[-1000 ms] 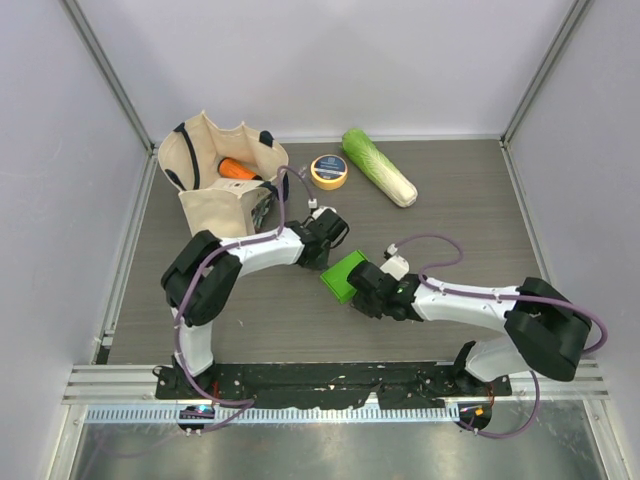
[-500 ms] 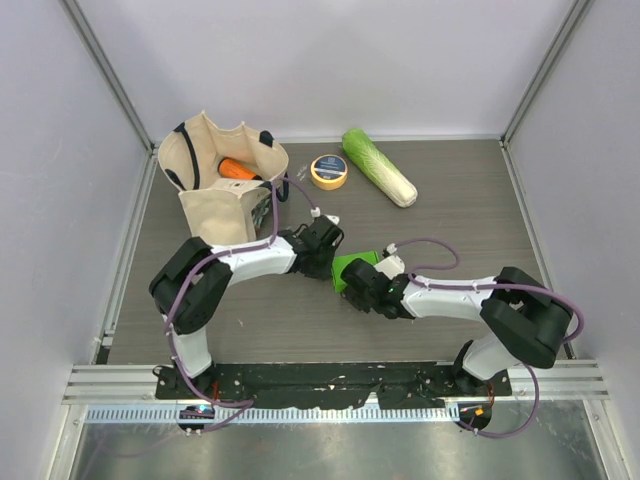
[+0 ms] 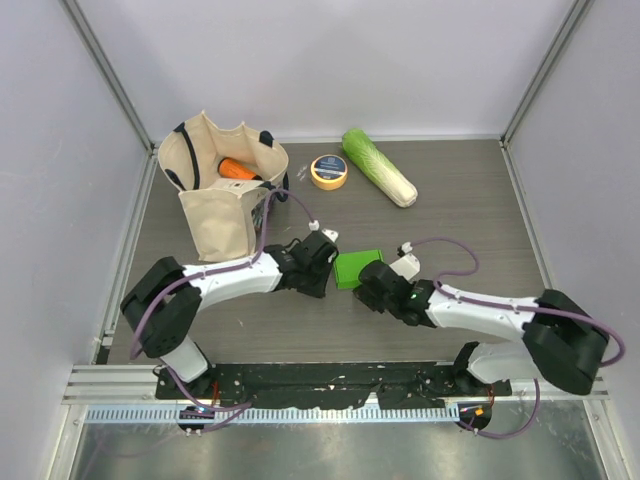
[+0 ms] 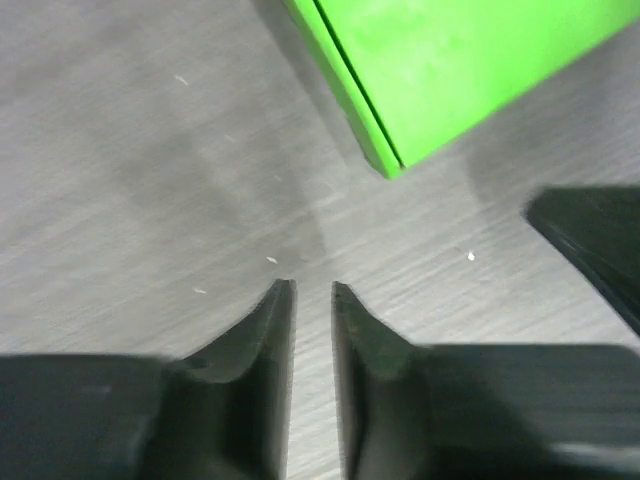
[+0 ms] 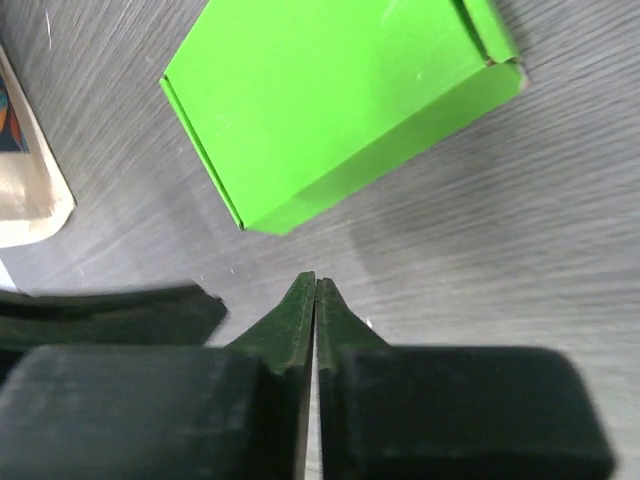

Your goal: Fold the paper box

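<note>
The paper box is a bright green closed rectangular box lying flat on the dark wood table between the two arms. My left gripper sits just left of it, apart from it, its jaws a narrow gap apart with only table between them. The box's corner shows ahead of it. My right gripper is at the box's near right side, shut and empty, a short way off the box's near corner.
A canvas tote bag with an orange item inside stands at the back left. A yellow tape roll and a long pale cabbage lie at the back. Grey walls surround the table.
Both grippers have drawn back off the box, which now lies flat and closed. The left arm moved back and its jaws parted slightly. The right gripper stayed shut.
</note>
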Action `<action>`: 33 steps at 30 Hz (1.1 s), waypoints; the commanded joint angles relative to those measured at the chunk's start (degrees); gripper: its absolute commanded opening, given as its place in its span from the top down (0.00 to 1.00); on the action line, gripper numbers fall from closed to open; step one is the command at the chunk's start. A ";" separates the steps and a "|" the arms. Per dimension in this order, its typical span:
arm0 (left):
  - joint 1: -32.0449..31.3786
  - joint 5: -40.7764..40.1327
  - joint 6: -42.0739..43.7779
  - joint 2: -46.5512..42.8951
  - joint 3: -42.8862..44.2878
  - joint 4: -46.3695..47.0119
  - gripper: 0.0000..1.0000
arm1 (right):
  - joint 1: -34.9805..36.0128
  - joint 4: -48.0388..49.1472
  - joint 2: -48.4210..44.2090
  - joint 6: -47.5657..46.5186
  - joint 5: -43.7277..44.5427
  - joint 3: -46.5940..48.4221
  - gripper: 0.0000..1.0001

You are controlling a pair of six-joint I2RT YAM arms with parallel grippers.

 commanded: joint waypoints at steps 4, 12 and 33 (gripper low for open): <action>4.04 -8.58 4.53 -2.29 8.10 2.75 0.43 | -6.33 -10.95 -16.38 -16.96 -2.82 -5.06 0.55; 4.04 -5.50 12.53 0.61 7.85 12.51 0.16 | -23.99 -17.89 -21.51 -24.62 -14.17 0.46 0.08; 8.52 -0.77 10.18 16.96 23.92 9.37 0.40 | -27.17 -12.89 3.11 -1.42 -22.18 11.63 0.04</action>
